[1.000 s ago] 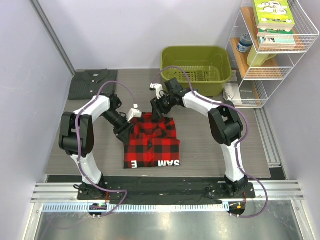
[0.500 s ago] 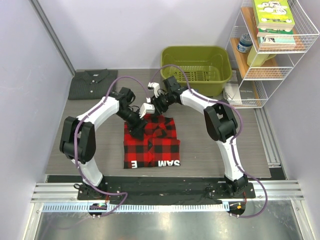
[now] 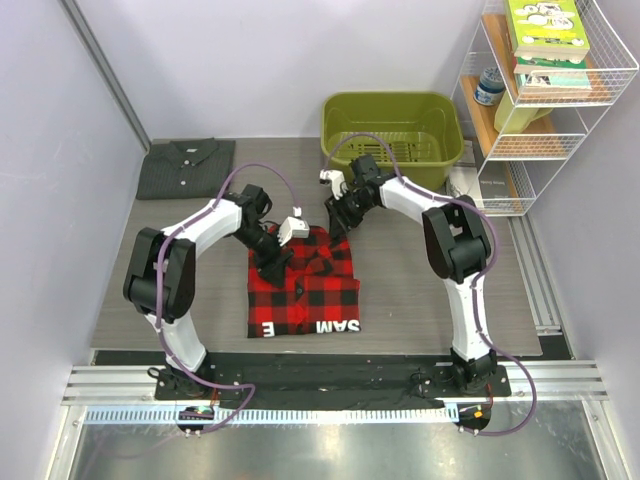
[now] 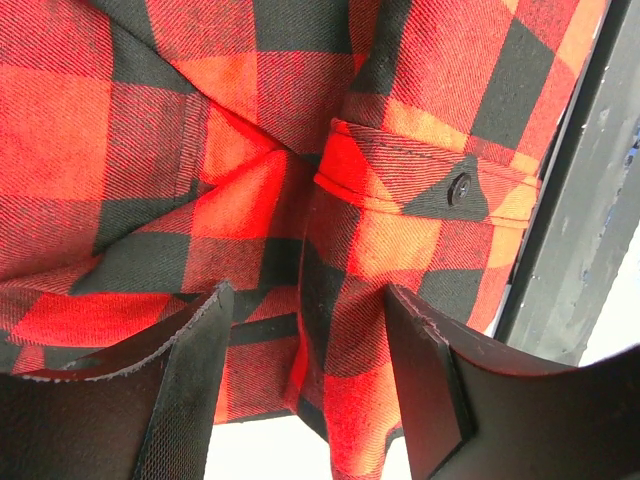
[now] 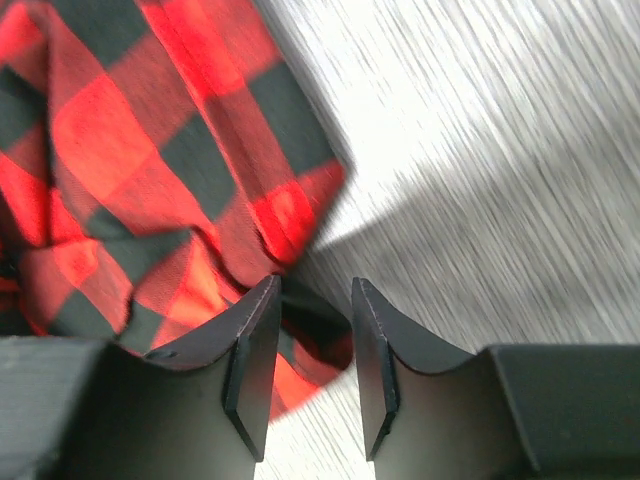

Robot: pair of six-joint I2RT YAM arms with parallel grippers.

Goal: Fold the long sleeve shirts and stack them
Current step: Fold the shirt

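Plaid shirt (image 3: pixel 303 290) folded mid-table, right arm at its far edge, left arm over its left middle.
My left gripper (image 4: pixel 308 300) hangs over the cuff (image 4: pixel 430 190), jaws wide apart and nothing between them. My right gripper (image 5: pixel 313 295) sits at the shirt's far right corner, jaws narrowly apart with plaid in the gap; I cannot tell whether it pinches. Far left, the grey shirt (image 3: pixel 185 167) lies folded, well apart.

White letters (image 3: pixel 337 327) "SAM" and, a bit to the left, "E" run along the near edge of the plaid shirt (image 3: pixel 303 285).
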